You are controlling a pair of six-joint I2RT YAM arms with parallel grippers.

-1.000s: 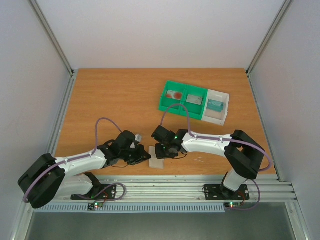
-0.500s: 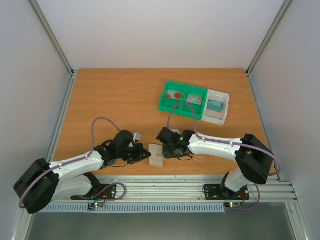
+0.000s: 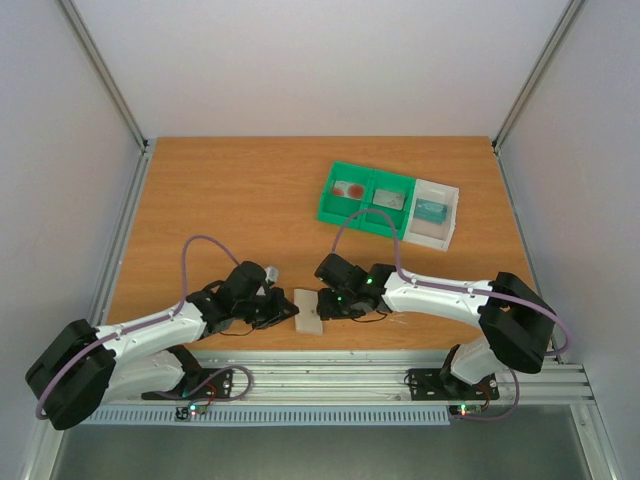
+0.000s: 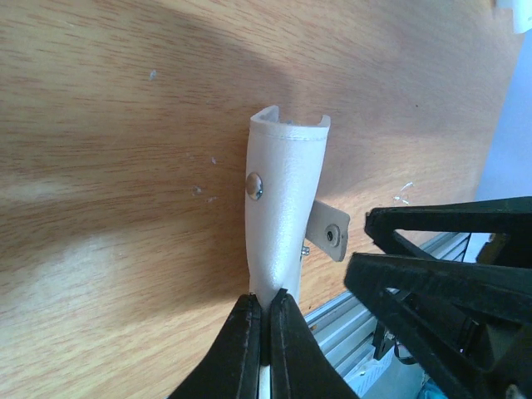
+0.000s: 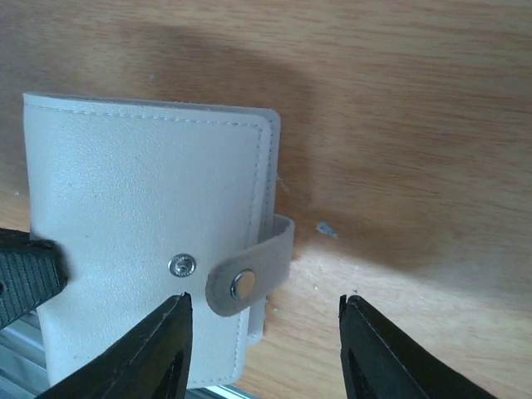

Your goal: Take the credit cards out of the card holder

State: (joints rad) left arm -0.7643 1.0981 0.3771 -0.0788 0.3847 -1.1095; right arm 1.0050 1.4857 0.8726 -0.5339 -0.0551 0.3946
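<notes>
My left gripper [image 4: 266, 309] pinches the card holder [image 5: 141, 191] tight by its edge. My right gripper [image 5: 263, 303] is partly open. I think I should take the tab [image 5: 253, 262] slowly, straight on.

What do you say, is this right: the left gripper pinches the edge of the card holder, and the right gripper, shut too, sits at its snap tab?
Not quite. The right gripper is open, not shut: the right wrist view shows its jaws apart, one on each side of the snap tab. The rest stands: the left gripper pinches the edge of the card holder.
</notes>
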